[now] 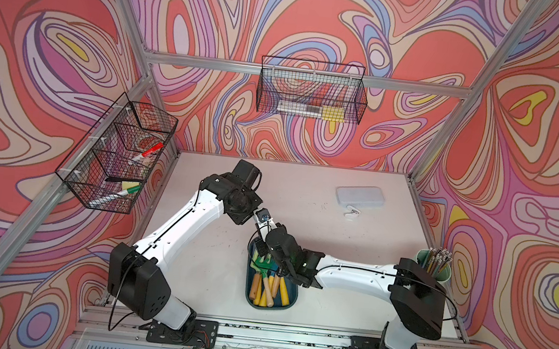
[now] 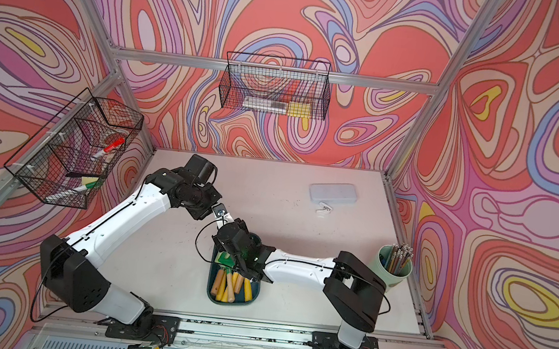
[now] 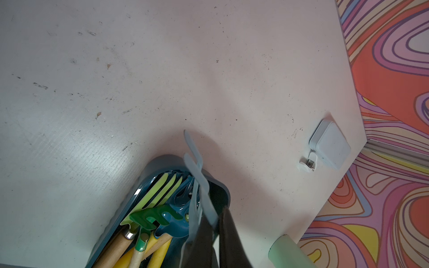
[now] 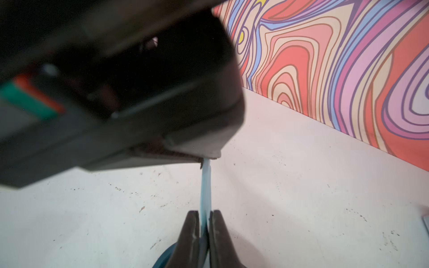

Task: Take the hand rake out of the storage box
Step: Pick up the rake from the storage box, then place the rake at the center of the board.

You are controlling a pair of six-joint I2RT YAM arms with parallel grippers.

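Right claw [image 4: 204,212] pinches a thin pale-blue strip [image 4: 206,185] (of what, I cannot tell); under it sits the dark teal-blue plastic storage box [image 1: 270,308], the green-headed hand rake [image 3: 152,218] lying inside; just beside, the left claw [image 3: 216,218] is closed too.

White case [image 1: 361,196], pencil cup [image 1: 445,273]

The left arm [image 1: 179,221] slants up from the front-left corner of the table [image 1: 353,241] toward its middle, where the left wrist [image 1: 241,201] bends steeply down. The left gripper [image 3: 214,224] points downward, fingers pressed together. The right arm [image 1: 353,271] lies low from the front-right corner, its right wrist [image 1: 309,261] just beside the left one. The right gripper [image 4: 204,212] has its jaws drawn together.
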